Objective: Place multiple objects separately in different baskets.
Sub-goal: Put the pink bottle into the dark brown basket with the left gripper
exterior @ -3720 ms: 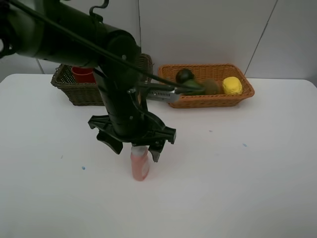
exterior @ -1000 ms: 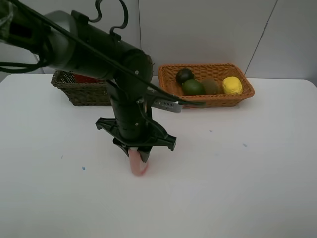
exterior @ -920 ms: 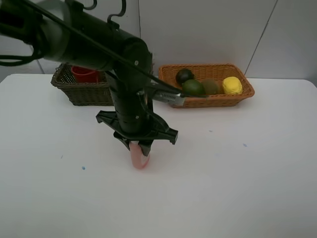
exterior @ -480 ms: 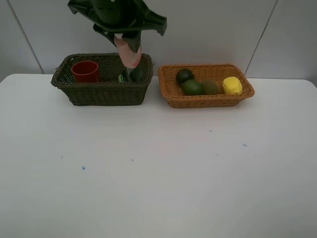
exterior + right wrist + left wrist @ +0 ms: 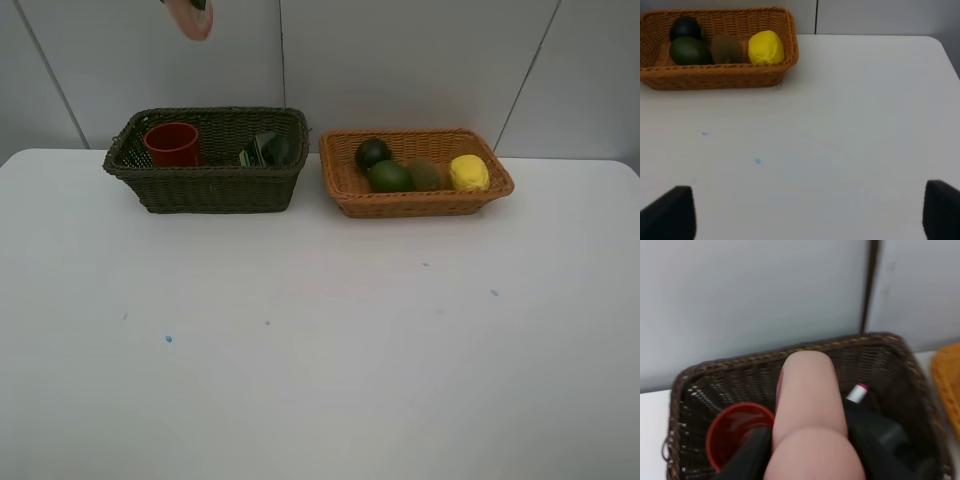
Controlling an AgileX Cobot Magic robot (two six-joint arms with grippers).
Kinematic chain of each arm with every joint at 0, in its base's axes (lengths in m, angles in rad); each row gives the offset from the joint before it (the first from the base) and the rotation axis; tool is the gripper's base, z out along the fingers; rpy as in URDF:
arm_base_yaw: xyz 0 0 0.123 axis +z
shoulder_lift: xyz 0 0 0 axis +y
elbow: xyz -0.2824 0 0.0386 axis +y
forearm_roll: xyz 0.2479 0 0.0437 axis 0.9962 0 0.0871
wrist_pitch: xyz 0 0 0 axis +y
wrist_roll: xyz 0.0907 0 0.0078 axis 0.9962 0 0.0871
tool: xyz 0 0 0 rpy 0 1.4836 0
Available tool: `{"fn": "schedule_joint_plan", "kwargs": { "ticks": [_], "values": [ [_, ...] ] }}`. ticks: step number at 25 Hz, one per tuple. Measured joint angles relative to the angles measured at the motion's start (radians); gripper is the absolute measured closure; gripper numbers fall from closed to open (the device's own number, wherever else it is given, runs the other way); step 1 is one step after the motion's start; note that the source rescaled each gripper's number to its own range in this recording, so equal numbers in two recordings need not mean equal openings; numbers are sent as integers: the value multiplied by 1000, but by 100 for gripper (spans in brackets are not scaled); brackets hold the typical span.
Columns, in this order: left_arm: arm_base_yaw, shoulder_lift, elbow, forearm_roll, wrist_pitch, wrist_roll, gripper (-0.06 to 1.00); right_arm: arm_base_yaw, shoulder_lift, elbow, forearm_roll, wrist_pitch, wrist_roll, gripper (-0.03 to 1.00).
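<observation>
2 baskets sit at the back of the white table [image 5: 320, 380] in the exterior high view: the dark olive-brown basket [image 5: 215, 185] w/ the red cup [image 5: 172, 143] and a dark bottle-like item [image 5: 268, 150] inside, and just beside it the orange-tan basket [image 5: 420, 200] w/ the dark round fruit [image 5: 373, 152], lime [image 5: 390, 176], kiwi [image 5: 425, 174] and lemon [image 5: 468, 172]. Only the tip of the pink bottle [image 5: 190, 18] shows at the frame's top edge, high above the dark basket's cup end. Vs 0.5 s ago, the arm has risen almost out of frame and swung toward the cup side; 3 s ago the bottle was down on the table.

Left wrist view: the left gripper [image 5: 810, 450] is clamped on the pink bottle [image 5: 807, 410], black fingers either side of its body, hanging over the dark basket [image 5: 685, 390]. Below it we see the red cup [image 5: 737, 432] and the white red-tipped marker [image 5: 857, 392]. We judge the bottle light, smooth plastic, a bit slippery, prob. slightly squeezable; the grip across the round mid-body suits it, firm but not crushing. Not fragile, so a short drop into the basket should do, but we'd aim at the free floor between cup and marker so it doesn't land on the cup.

Right wrist view: the right gripper [image 5: 805, 220] stands wide apart, holding nothing, its 2 finger tips at the frame corners over bare table [image 5: 840, 125], well clear of the orange-tan basket [image 5: 720, 75] w/ its 4 fruits.
</observation>
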Motion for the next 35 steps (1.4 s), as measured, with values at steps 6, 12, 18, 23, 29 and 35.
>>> {"fn": "schedule_joint_plan", "kwargs": {
  "ticks": [6, 12, 18, 23, 29, 35],
  "values": [
    [68, 103, 0, -56, -59, 15, 53, 0, 0, 0, 0, 0, 0, -2],
    [102, 230, 0, -98, -103, 22, 53, 0, 0, 0, 0, 0, 0, -2],
    [110, 329, 0, -150, -157, 30, 53, 0, 0, 0, 0, 0, 0, -2],
    [110, 377, 0, -173, -173, 31, 53, 0, 0, 0, 0, 0, 0, -2],
    [110, 384, 0, -178, -179, 31, 53, 0, 0, 0, 0, 0, 0, -2],
    [110, 384, 0, -183, -180, 31, 53, 0, 0, 0, 0, 0, 0, -2]
  ]
}}
